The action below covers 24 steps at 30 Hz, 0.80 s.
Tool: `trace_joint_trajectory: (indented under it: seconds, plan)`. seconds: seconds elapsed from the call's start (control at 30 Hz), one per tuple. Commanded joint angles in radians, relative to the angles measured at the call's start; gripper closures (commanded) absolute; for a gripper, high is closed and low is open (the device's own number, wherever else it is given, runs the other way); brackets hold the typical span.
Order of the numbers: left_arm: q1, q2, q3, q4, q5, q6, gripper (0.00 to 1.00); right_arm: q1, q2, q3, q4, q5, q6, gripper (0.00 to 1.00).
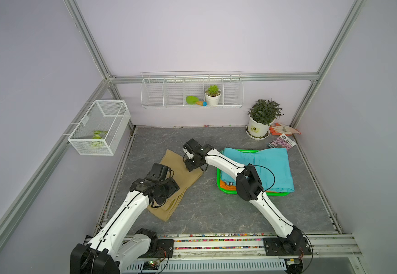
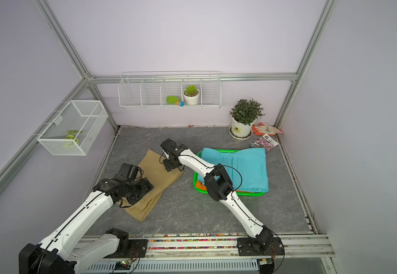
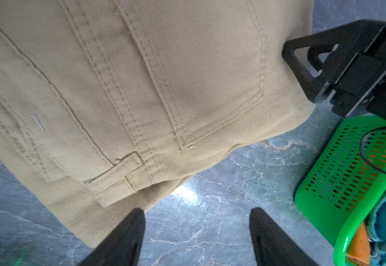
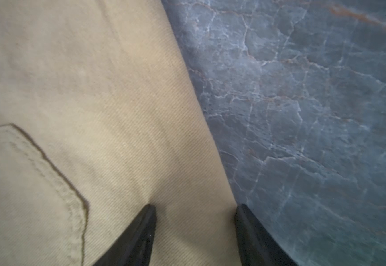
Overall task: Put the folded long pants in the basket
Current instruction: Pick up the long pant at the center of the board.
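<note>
Progress: three of four pairs look stowed, as far as I can see. The green basket [image 1: 227, 191] sits right of centre on the table [image 1: 216, 213]. The teal pants [image 1: 278, 161] lie on top of it, draped past its far and right rim. An orange pair [image 1: 226, 185] shows underneath at the near-left corner. Beside it is a sliver of striped trim [image 1: 229, 183], too small for me to confirm as the lilac pair.

Left to do: the khaki pants [image 1: 188, 175] are on the table just left of the basket and apart from it.

Grippers: both arms are over the khaki pair. The left gripper [image 3: 196, 210] has its jaws spread and holds nothing. One tip is over the cloth edge and the other over bare table. The right gripper [image 4: 195, 207] is also spread and empty. It straddles the right edge of the pants at the far end, with one tip over cloth and one at the border.

Appearance: the khaki is a stiff-looking tan twill, folded flat into a long strip that runs diagonally from far to near-left. A back pocket, a belt loop and double stitching face up, and layered folds show at the near end.

Judgement: one two-armed lift and a short carry to the right is what is left.
</note>
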Motion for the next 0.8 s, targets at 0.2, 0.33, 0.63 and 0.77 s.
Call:
trace_joint_trajectory:
  seconds: [0.2,0.33,0.63,0.77]
  plan:
    - [0.005,-0.03,-0.046,0.02,0.044,0.013,0.24,-0.033,-0.013,-0.029,-0.027,0.054,0.007,0.39]
    - [0.005,-0.035,-0.053,0.024,0.042,0.015,0.24,-0.034,0.005,-0.037,-0.055,-0.017,0.0,0.41]
    - [0.006,-0.025,-0.055,0.034,0.036,0.015,0.24,-0.03,-0.002,-0.075,-0.061,-0.068,0.01,0.72]
    - [0.005,-0.018,-0.055,0.037,0.033,0.014,0.23,-0.039,-0.051,-0.075,-0.057,0.008,0.027,0.86]
